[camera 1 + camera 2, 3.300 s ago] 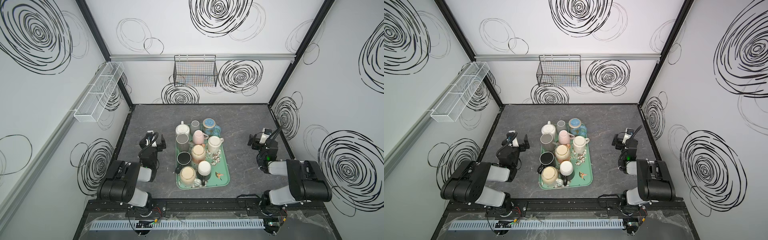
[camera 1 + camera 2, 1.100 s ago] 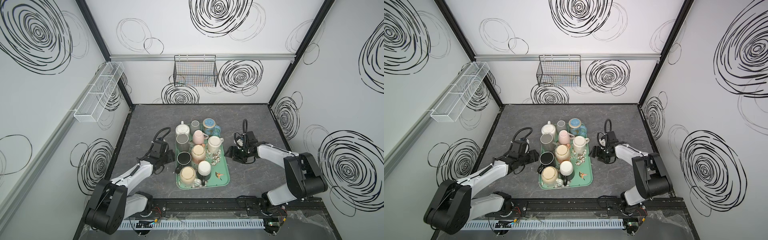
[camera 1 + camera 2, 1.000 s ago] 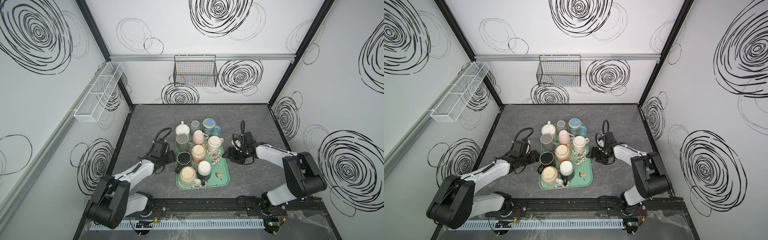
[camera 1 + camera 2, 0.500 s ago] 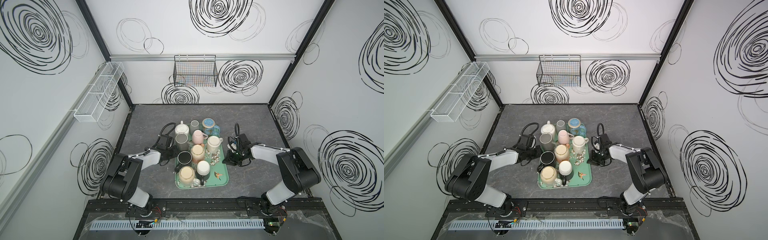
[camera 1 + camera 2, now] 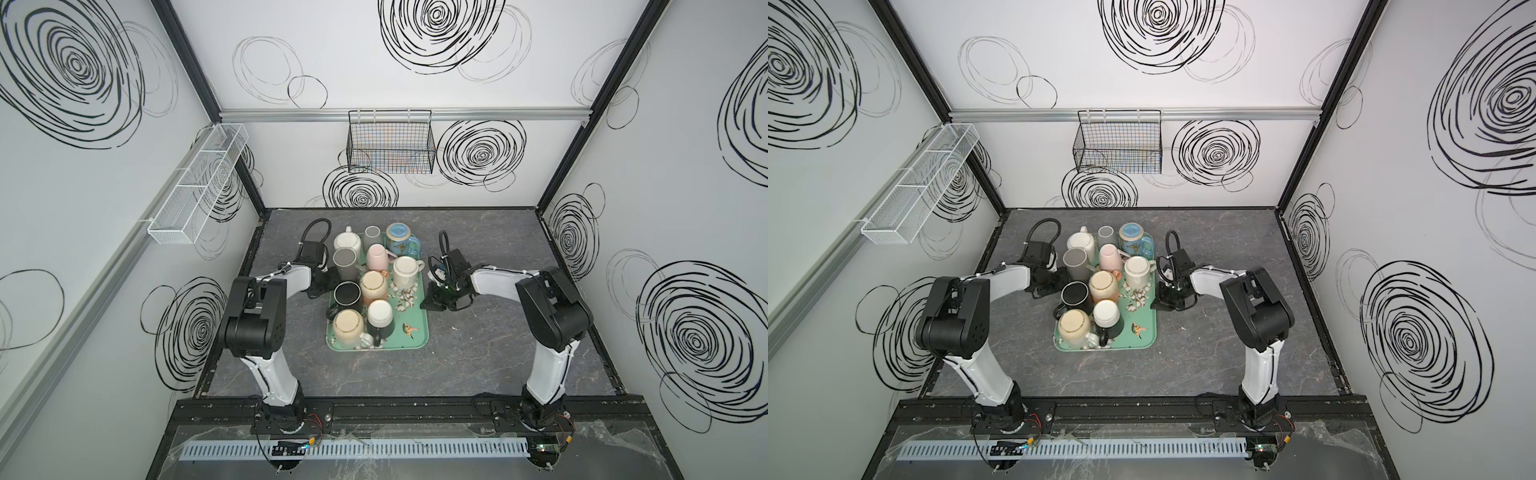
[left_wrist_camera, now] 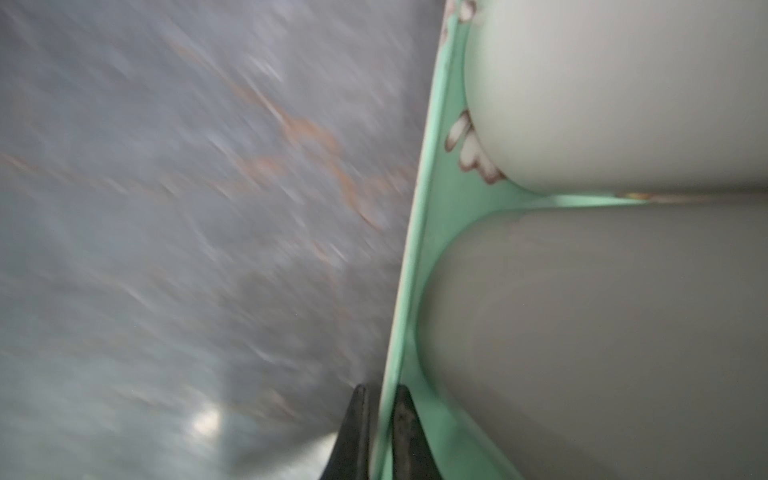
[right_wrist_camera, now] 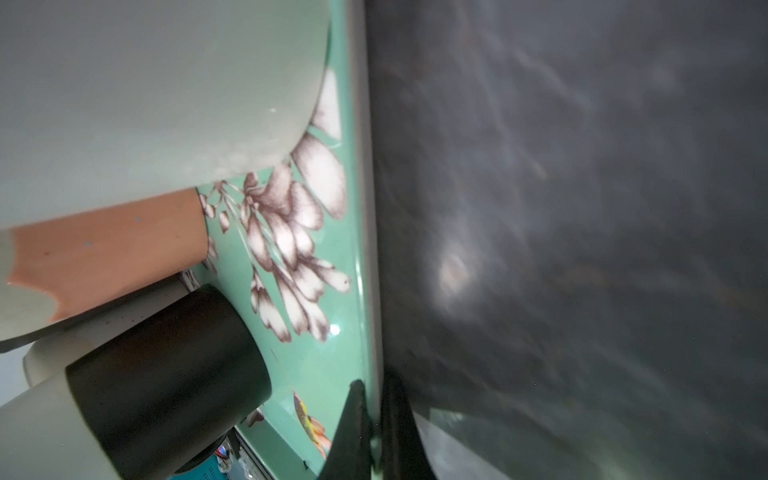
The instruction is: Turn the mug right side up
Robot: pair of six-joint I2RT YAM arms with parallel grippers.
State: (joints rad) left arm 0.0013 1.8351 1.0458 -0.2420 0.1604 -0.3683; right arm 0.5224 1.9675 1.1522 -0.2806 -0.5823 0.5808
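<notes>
Left claw (image 6: 379,390) is pinching the left rim of the green tray (image 5: 412,309), one finger inside and one outside, clenched on it. Right claw (image 7: 374,384) is doing the same on the right rim. Neither is touching a mug.

Both wrist views are showing the desk (image 5: 478,353) blurred, so I'm guessing the tray is being shifted or steadied; not sure which.

All mugs are sitting on the tray, packed tight toward its left and far side. Pink mug (image 5: 377,256), far-middle, is looking base-up to me and is the likely target. Cream mug (image 5: 345,242) at the far-left corner is also showing a closed top, so I'm not calling which one. Black mug (image 5: 348,293) is showing an open mouth, so it's already upright.

Progress: I'm reading the flip itself as not started, with nothing lifted or turned. Remaining: let go of the tray, grab the inverted mug, rotate it, set it down mouth-up. Tight packing is going to make finger access awkward.
</notes>
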